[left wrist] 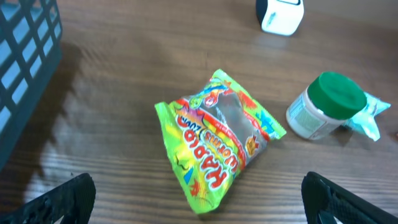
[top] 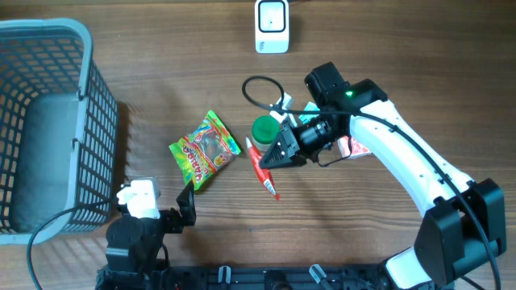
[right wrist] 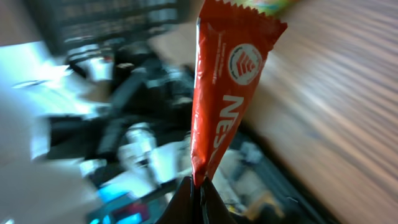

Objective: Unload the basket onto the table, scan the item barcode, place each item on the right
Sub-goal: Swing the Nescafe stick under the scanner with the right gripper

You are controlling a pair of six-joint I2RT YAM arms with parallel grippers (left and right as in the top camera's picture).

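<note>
Right jaws: clenched on the middle of the narrow red foil sachet [right wrist: 227, 93]. The right gripper [right wrist: 199, 200] pinches it and the rest of the pack sticks out away from my fingertips.
Sachet look: glossy red, with a white round logo and white lettering running along its length. The far end is crimped.
Sachet position: overhead puts it near table centre, just right of the green-and-yellow gummy worm bag [top: 205, 150] and just below the white jar with a green lid [top: 264, 130]. It slants toward the front edge. Can't tell whether its free end touches the wood.
Left jaws: released and spread wide. The left gripper [left wrist: 199, 194] is held up near the front edge with the gummy bag right in front of it, not touching.
Surface: brown wood-grain table [top: 161, 48]. A white boxy scanner [top: 272, 26] stands at the far edge, well apart from the sachet. A black cable loop [top: 254, 84] lies between the scanner and the jar. A pale blue wrapper [left wrist: 370, 115] lies just beside the jar, and a red-and-white pack [top: 355, 149] is partly under my right arm.
Room: the right wrist background is blurred dark and white shapes, unreadable.
Containers: a grey-blue plastic mesh basket [top: 97, 105] stands at the far left. Its inside shows a grey floor. The jar is lidded, so its contents are hidden.
</note>
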